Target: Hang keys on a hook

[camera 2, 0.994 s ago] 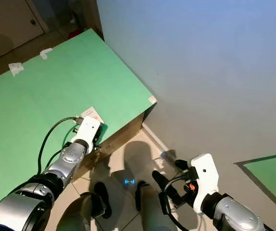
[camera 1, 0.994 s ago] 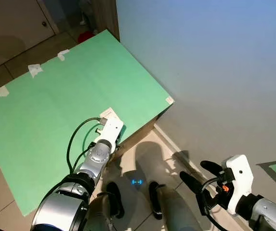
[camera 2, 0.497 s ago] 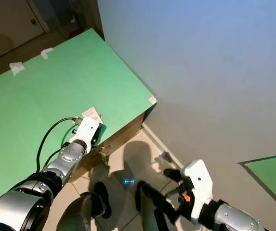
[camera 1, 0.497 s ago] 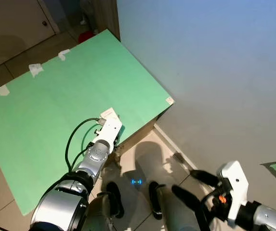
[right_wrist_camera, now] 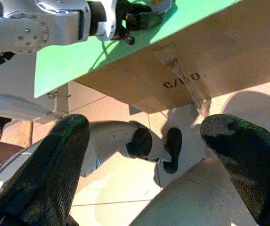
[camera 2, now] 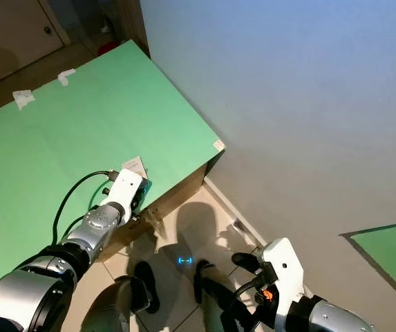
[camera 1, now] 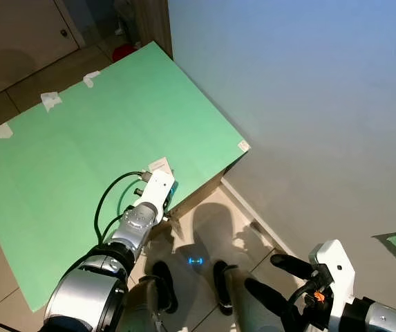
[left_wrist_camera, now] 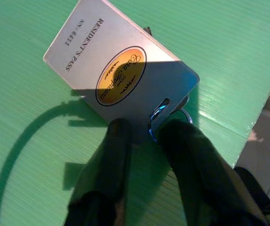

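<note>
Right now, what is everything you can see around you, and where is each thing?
Green sheet: one, green, covering the top of a cardboard box ahead on the left.
Cardboard box: one, brown, under the sheet, clear tape on its side.
Resident's pass card: one, silver with an orange oval, flat on the sheet near its front edge.
Key ring: one, metal, through the card's slot.
Tape scraps: three, white, along the sheet's far edge.
Wall: one, pale blue-grey, to the right.
Floor tiles: beige, below.
Cupboard door: one, brown, far left.
Left tool: one, black fingers, slightly apart at the card's ringed end.
Right tool: one, black fingers spread, low above the floor.
</note>
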{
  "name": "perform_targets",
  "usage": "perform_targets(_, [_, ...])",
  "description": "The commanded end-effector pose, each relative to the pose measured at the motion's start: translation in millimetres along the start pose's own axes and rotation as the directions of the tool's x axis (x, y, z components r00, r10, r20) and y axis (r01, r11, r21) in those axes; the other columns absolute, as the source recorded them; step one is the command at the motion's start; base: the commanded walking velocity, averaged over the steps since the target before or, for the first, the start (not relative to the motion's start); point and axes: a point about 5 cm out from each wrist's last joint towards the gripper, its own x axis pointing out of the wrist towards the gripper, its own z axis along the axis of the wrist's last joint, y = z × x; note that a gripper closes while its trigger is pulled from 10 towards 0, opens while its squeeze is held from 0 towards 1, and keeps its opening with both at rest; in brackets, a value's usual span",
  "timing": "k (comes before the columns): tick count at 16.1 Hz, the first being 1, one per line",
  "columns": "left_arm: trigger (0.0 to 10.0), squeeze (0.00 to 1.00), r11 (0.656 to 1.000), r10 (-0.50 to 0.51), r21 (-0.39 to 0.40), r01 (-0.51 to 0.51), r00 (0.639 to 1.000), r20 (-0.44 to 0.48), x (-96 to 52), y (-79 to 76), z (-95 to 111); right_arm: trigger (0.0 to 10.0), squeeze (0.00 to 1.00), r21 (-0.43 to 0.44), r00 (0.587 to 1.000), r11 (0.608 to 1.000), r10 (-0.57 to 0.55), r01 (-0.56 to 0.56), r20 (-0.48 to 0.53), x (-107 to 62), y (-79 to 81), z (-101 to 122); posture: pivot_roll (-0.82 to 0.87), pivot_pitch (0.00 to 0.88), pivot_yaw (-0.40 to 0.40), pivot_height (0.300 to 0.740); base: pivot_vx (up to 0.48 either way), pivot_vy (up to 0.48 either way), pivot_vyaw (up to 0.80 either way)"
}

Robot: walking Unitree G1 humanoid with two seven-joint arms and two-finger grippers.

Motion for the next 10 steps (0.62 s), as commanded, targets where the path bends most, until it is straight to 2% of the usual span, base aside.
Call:
perform_targets(1, [0.0, 0.00, 0.999, -0.031, -0.036, 0.027, 0.993, -0.110, -4.6, -7.6, -26.3, 10.0, 0.00, 0.020, 1.000, 1.000, 0.014, -0.014, -0.025, -1.5, 4.3, -4.3, -0.46, 0.364, -0.014, 0.740, 0.000, 0.000, 0.00])
perform_targets(4, [0.0, 0.00, 0.997, -0.018, -0.075, 0.012, 0.996, -0.089, -3.7, -4.2, -21.6, 10.0, 0.00, 0.020, 1.000, 1.000, 0.014, -0.013, -0.026, -0.8, 4.1, -4.1, -0.46, 0.366, -0.016, 0.740, 0.000, 0.000, 0.00])
perform_targets(5, [0.0, 0.00, 0.992, -0.001, -0.123, -0.006, 0.999, -0.053, -2.7, -0.4, -15.0, 10.0, 0.00, 0.022, 1.000, 1.000, 0.013, -0.013, -0.025, -0.4, 4.0, -4.0, -0.46, 0.364, -0.015, 0.740, 0.000, 0.000, 0.00])
perform_targets(6, [0.0, 0.00, 0.983, 0.025, -0.185, -0.020, 0.999, 0.025, -1.1, 4.4, -1.2, 10.0, 0.00, 0.024, 1.000, 1.000, 0.013, -0.012, -0.025, 0.3, 4.2, -4.3, -0.46, 0.362, -0.011, 0.740, 0.000, 0.000, 0.00])
perform_targets(10, [0.0, 0.00, 0.967, 0.061, -0.253, -0.015, 0.982, 0.177, -1.1, 10.6, 24.6, 10.0, 0.00, 0.029, 1.000, 1.000, 0.010, -0.010, -0.023, 1.4, 3.2, -5.2, -0.45, 0.359, -0.005, 0.740, 0.000, 0.000, 0.00])
